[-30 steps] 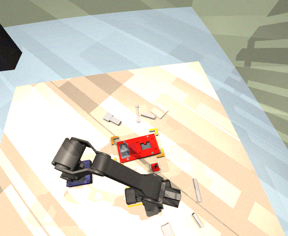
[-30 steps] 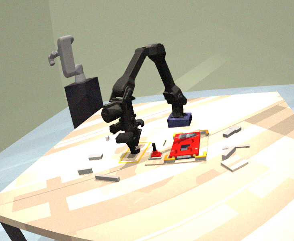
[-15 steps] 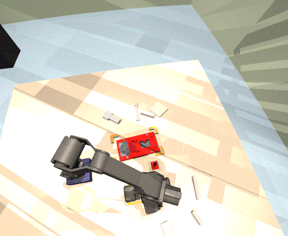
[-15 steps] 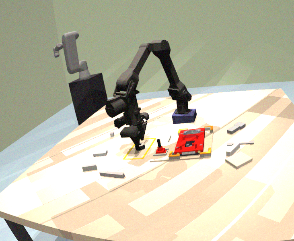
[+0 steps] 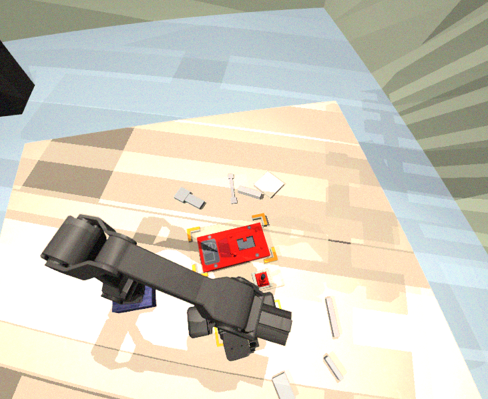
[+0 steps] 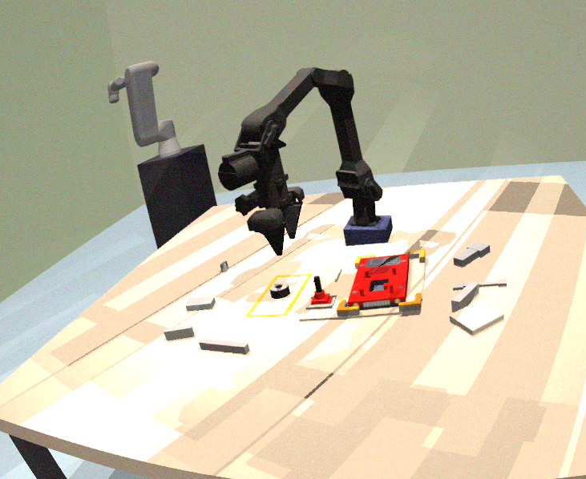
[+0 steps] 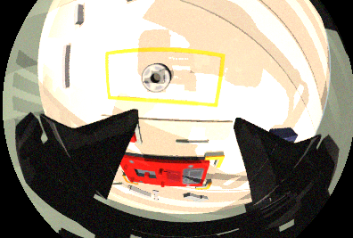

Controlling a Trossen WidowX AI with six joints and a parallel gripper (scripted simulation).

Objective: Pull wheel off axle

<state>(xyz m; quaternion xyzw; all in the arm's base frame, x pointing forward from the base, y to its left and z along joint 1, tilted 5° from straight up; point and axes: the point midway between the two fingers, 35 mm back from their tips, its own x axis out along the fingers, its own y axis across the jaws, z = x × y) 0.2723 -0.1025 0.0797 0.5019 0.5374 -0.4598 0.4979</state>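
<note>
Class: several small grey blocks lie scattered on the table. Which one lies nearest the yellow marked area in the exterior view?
The short grey block just left of the yellow marked area. The other grey blocks lie farther toward the table's front edge or beyond the red board.

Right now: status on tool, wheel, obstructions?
Tool open, holding nothing, hanging above the table. Wheel off the axle, lying inside the yellow marked area. Nothing touching it.
</note>
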